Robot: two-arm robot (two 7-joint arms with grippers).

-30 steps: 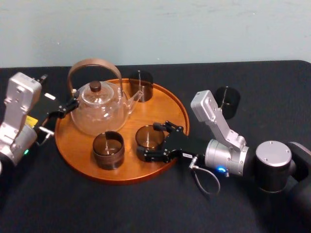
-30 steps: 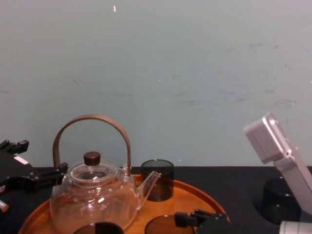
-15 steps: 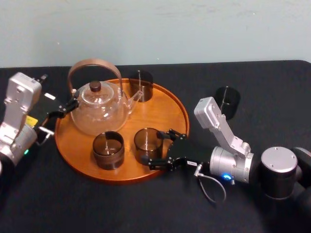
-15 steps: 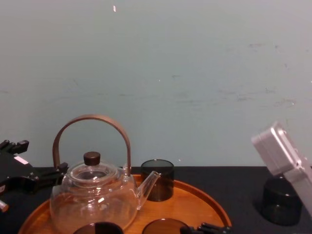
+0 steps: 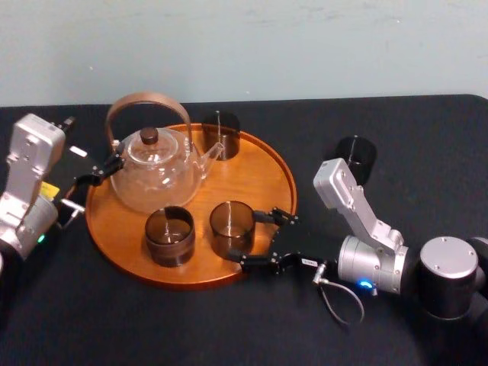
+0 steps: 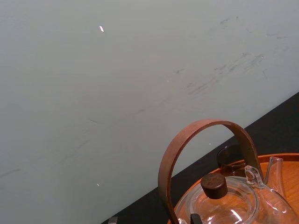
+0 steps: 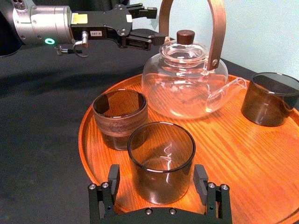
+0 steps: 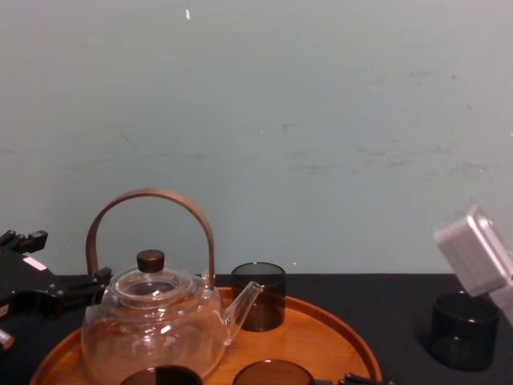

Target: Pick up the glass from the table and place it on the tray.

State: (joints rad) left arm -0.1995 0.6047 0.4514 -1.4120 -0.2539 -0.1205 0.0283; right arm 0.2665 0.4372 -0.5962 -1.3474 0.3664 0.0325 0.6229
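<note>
**Black cloth, orange tray: glass down, pincer wide**

My right gripper [image 7: 156,189] stands spread wide. Its fingers [image 7: 112,184] sit either side of the glass [image 7: 161,154], clear of its wall, and hold nothing. The glass stands upright on the tray [image 5: 255,171] close to the near rim, just beside a brown cup [image 5: 169,235].

I judge the glass stiff, thin-walled and light, since it looks empty. Its smooth smoked surface is likely slippery and quick to chip. If I take it again, I want the pads on opposite sides of the straight wall, about halfway up. I would squeeze softly and stay off the lip.

Farther out on the tray is the teapot [image 5: 156,171], lid on and seemingly dry. A back glass [image 5: 221,133] stands just past its spout. Neither that glass nor the brown cup shows any liquid.

Off the tray, a lone glass [image 5: 356,158] stands on the table [image 5: 191,328] beyond my right arm, well apart from the rim. It appears empty too and should handle the same way.

My left gripper [image 5: 113,164] is parked at the tray's left rim, beside the teapot.
</note>
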